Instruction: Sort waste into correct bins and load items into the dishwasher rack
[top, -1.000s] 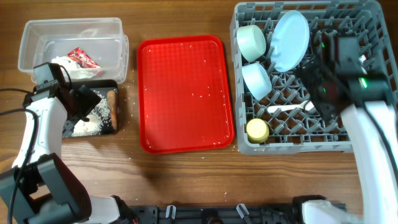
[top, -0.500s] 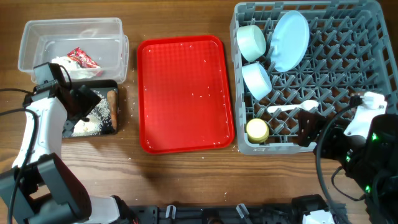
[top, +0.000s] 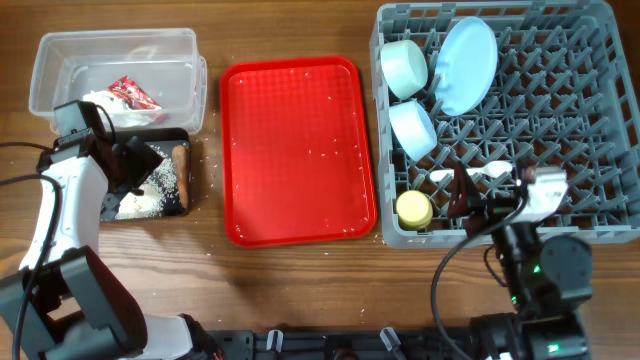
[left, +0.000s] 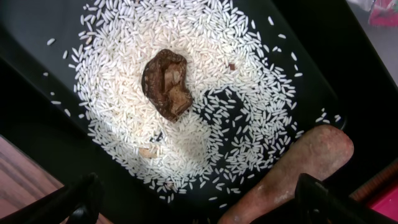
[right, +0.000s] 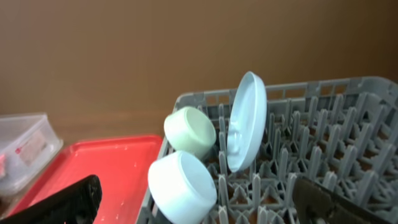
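Note:
The grey dishwasher rack (top: 590, 100) holds a pale plate (top: 468, 65), two pale bowls (top: 403, 67) (top: 413, 128), a yellow cup (top: 414, 209) and a white spoon (top: 480, 175). My right gripper (top: 465, 195) is open and empty at the rack's front edge. The right wrist view shows the plate (right: 247, 118) and bowls (right: 189, 130) (right: 183, 186). My left gripper (top: 135, 162) is open over the black tray (top: 185, 205). The left wrist view shows rice (left: 205, 99), a brown lump (left: 168, 74) and the carrot-like stick (left: 292, 174). The clear tub (top: 60, 50) holds the red-and-white wrapper (top: 135, 95) and tissue (top: 100, 100).
A flat red serving tray (top: 297, 150) with a few stray rice grains lies between the bins and the rack. The wooden table (top: 300, 290) runs along the front. The right arm's base stands at the front right.
The right arm has pulled back from above the rack's right side to the front edge, its gripper now pointing to the back over the rack's front. The left arm has not moved.

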